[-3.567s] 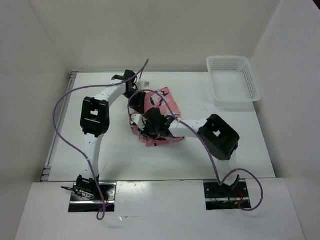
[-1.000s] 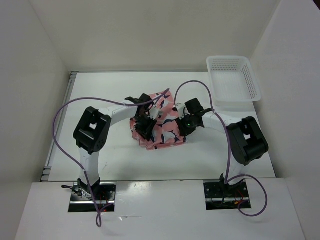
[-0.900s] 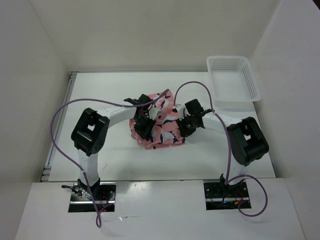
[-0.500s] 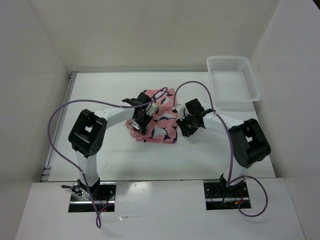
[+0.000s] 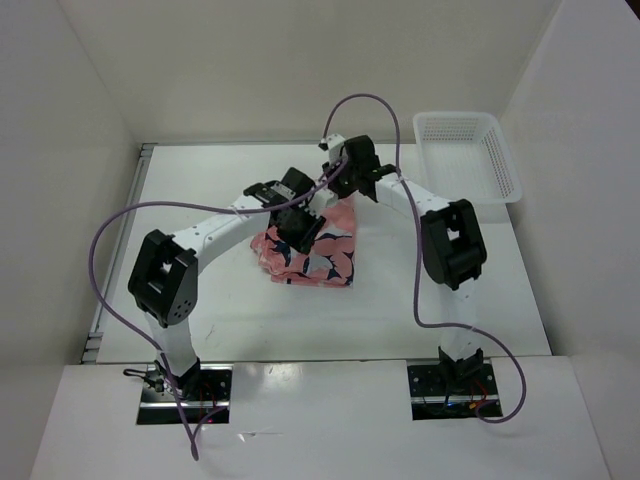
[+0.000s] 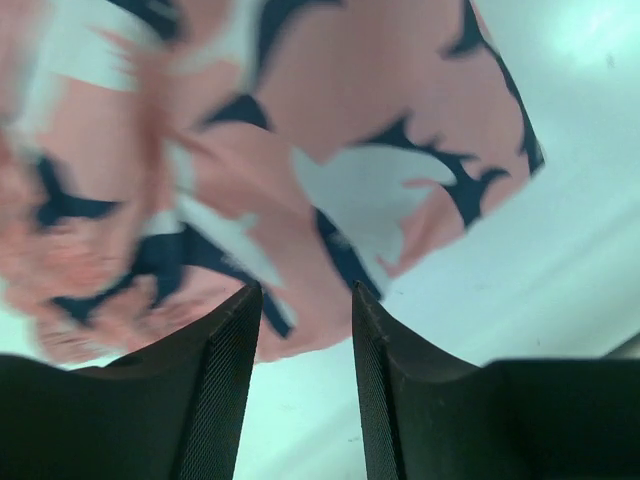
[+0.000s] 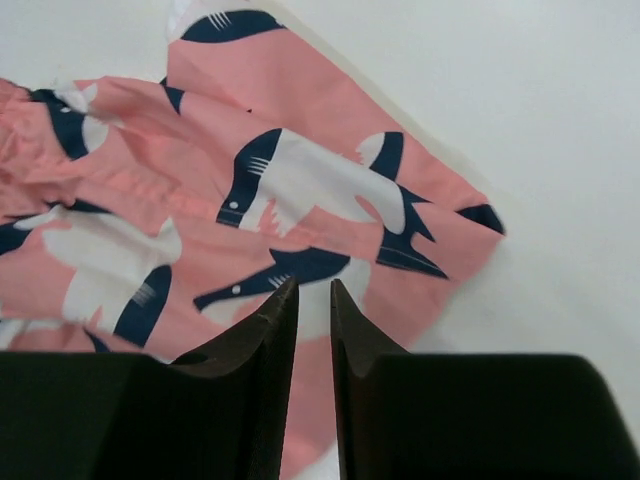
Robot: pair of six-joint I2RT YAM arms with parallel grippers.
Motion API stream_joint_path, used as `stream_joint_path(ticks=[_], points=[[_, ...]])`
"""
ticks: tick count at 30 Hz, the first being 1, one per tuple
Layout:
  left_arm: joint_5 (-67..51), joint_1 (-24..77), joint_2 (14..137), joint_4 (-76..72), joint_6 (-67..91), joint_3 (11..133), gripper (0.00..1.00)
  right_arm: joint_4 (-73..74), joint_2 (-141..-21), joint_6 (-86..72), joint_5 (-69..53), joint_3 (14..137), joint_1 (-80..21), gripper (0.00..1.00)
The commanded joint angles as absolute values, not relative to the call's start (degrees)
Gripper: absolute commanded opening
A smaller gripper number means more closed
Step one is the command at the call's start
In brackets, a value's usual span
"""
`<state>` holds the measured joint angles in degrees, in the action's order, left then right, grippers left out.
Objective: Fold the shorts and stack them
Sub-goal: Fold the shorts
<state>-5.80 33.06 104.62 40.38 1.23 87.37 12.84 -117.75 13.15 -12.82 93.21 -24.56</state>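
Note:
The shorts (image 5: 312,252), salmon pink with navy-and-white bird shapes, lie in a folded pile at the middle of the table. My left gripper (image 5: 298,224) hovers over their far left part. In the left wrist view it (image 6: 303,292) is open, with nothing between its fingers and the shorts (image 6: 330,150) spread just beyond the tips. My right gripper (image 5: 345,182) is above the far edge of the pile. In the right wrist view it (image 7: 313,284) shows a narrow gap, holds nothing, and the shorts (image 7: 300,190) lie flat beneath it.
A white mesh basket (image 5: 468,160) stands at the back right corner of the table. White walls close in the table on the left, back and right. Purple cables arch over both arms.
The right arm swung from the pile's right side to its far edge and its jaws opened slightly. The left gripper opened and let go of the cloth. The shorts still lie in a pile.

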Motion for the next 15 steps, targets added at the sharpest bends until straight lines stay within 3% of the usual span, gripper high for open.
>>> stream_joint_path(ticks=[1,10,15], points=[[-10.4,34.4,105.4,39.7,0.0,81.7,0.49,11.3,-123.1,6.3,-15.1,98.0,-24.5,0.24],[-9.1,33.0,111.8,30.2,0.0,77.1,0.5,10.6,-132.7,-2.3,-14.9,103.1,-24.5,0.17],[-10.2,34.3,112.9,30.1,0.0,72.5,0.5,10.6,-136.4,-4.3,-5.6,106.6,-24.5,0.13]])
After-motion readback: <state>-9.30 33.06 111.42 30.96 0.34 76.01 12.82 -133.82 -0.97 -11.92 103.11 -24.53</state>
